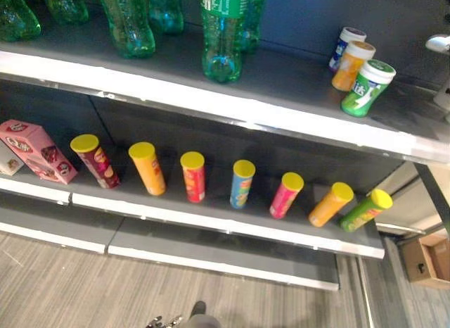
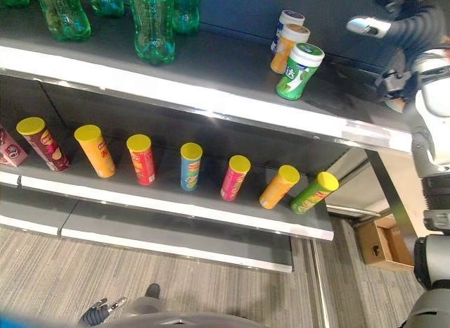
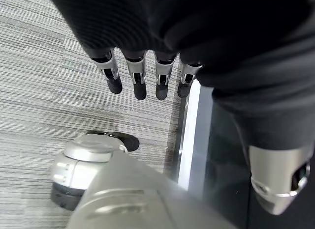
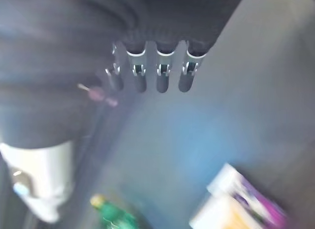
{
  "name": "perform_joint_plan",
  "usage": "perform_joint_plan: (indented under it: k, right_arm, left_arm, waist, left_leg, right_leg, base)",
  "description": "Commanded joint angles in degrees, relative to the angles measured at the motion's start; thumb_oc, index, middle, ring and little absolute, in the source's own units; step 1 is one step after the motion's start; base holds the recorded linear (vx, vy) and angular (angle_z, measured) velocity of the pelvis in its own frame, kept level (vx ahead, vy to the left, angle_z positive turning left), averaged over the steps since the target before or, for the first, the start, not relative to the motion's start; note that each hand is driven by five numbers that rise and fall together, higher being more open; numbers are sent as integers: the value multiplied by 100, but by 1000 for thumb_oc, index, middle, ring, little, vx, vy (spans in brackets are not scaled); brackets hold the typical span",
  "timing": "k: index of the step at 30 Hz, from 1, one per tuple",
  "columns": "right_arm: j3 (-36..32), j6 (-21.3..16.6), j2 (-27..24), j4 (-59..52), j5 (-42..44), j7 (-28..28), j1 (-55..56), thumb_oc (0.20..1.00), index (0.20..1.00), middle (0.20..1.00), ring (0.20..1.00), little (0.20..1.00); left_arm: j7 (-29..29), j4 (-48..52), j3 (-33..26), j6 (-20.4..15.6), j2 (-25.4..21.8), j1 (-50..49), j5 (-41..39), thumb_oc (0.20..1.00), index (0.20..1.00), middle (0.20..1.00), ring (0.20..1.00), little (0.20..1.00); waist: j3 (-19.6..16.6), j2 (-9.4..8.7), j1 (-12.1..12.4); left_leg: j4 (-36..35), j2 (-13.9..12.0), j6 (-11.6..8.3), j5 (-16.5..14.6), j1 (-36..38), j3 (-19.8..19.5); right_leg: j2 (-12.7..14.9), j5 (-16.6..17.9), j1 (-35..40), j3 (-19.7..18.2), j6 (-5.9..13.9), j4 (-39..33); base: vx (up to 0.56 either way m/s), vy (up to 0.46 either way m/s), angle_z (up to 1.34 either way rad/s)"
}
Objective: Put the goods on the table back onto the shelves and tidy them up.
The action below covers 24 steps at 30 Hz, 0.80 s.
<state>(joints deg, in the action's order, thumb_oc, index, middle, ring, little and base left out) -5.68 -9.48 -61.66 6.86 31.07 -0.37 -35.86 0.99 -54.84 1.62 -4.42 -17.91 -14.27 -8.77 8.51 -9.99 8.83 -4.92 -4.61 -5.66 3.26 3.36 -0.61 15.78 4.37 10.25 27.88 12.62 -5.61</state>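
Observation:
Three small jars stand together at the right end of the top shelf (image 1: 295, 82): a green one (image 2: 299, 71), an orange one (image 2: 288, 46) and a blue one (image 2: 285, 25). My right hand (image 2: 373, 25) hovers above the shelf just right of them, fingers (image 4: 160, 76) straight and holding nothing. The jars (image 4: 236, 202) lie beyond those fingers, apart from them. My left hand (image 3: 142, 76) hangs low over the floor, fingers straight and empty.
Several green bottles (image 1: 221, 32) stand on the top shelf's left and middle. Below, several yellow-lidded chip cans (image 1: 193, 177) stand in a row, with a pink box (image 1: 35, 152) at the left. A cardboard box (image 1: 425, 261) sits on the floor at right.

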Motion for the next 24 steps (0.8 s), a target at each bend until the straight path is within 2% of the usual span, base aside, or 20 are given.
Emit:
perform_joint_plan:
  k: [1,7,10,11,12,13,14,17,22,23,24]
  right_arm:
    - [-310,-371,-172,-687,-708,-485,226,1000,1000,1000,1000,1000]
    - [-1315,-351,329,-1669,-881,-360,1497,1000,1000,1000,1000,1000]
    - [-1926,-357,650,-2059,-836,-200,2221,1000,1000,1000,1000,1000]
    - [-2213,-378,882,-2232,-764,-123,2640,1000,1000,1000,1000,1000]
    - [-2245,-373,892,-2251,-762,-120,2671,1000,1000,1000,1000,1000]
    - [-2343,-336,1083,-2320,-628,22,2946,1000,1000,1000,1000,1000]
    - [-2378,-328,1101,-2346,-621,32,2990,1000,1000,1000,1000,1000]
    - [-2361,-250,1408,-2180,-375,210,3481,1000,1000,1000,1000,1000]
    - [-2075,210,2006,-1840,391,1056,4366,1000,1000,1000,1000,1000]
    - [-2075,210,2006,-1840,391,1056,4366,1000,1000,1000,1000,1000]
    - [-2025,391,2106,-1710,530,1310,4560,1000,1000,1000,1000,1000]
  left_arm:
    - [66,2,-7,-85,-74,52,12,1000,1000,1000,1000,1000]
    - [73,74,11,-69,-6,120,161,1000,1000,1000,1000,1000]
    - [60,87,-31,-72,-6,179,252,1000,1000,1000,1000,1000]
    - [68,83,-45,-90,8,215,330,1000,1000,1000,1000,1000]
    - [69,82,-31,-91,0,221,331,1000,1000,1000,1000,1000]
    - [63,64,-45,-87,5,244,403,1000,1000,1000,1000,1000]
    - [62,64,-30,-87,-7,239,405,1000,1000,1000,1000,1000]
    - [68,17,-28,-89,19,312,436,1000,1000,1000,1000,1000]
    - [-44,114,-53,-71,44,297,439,1000,1000,1000,1000,1000]
    - [-44,114,-53,-71,44,297,439,1000,1000,1000,1000,1000]
    - [-108,140,-56,-68,30,280,485,1000,1000,1000,1000,1000]
  waist:
    - [-281,-38,-111]
    - [-345,82,-359]
    - [-365,150,-530]
    - [-374,221,-659]
    - [-378,208,-646]
    - [-389,256,-769]
    - [-403,250,-744]
    - [-385,325,-910]
    - [-343,427,-1122]
    - [-343,427,-1122]
    - [-351,436,-1160]
  left_leg:
    - [79,-64,99,-719,171,548]
    - [94,-65,128,-757,226,642]
    - [93,-81,131,-777,257,705]
    - [95,-103,130,-817,299,744]
    - [97,-90,137,-796,278,744]
    - [98,-83,147,-804,280,787]
    - [97,-84,147,-805,276,797]
    - [102,-80,156,-818,297,897]
    - [80,-89,150,-806,299,1018]
    - [80,-89,150,-806,299,1018]
    - [64,-71,155,-779,273,1041]
  right_leg:
    - [87,-247,-505,-300,-190,543]
    - [82,-239,-533,-429,-188,521]
    - [60,-255,-572,-513,-185,514]
    - [42,-281,-593,-594,-183,532]
    - [53,-259,-610,-594,-186,525]
    - [50,-241,-650,-667,-180,516]
    - [48,-240,-662,-677,-180,518]
    - [47,-206,-737,-794,-171,519]
    - [37,-177,-859,-947,-164,529]
    - [37,-177,-859,-947,-164,529]
    - [47,-156,-895,-956,-158,519]
  base:
    - [28,11,-4]
    - [20,14,-12]
    - [35,4,-18]
    - [11,7,-23]
    - [30,10,-21]
    - [3,13,-13]
    - [27,13,-23]
    - [11,16,-32]
    - [5,4,-16]
    - [2,4,-20]
    - [-3,8,-22]
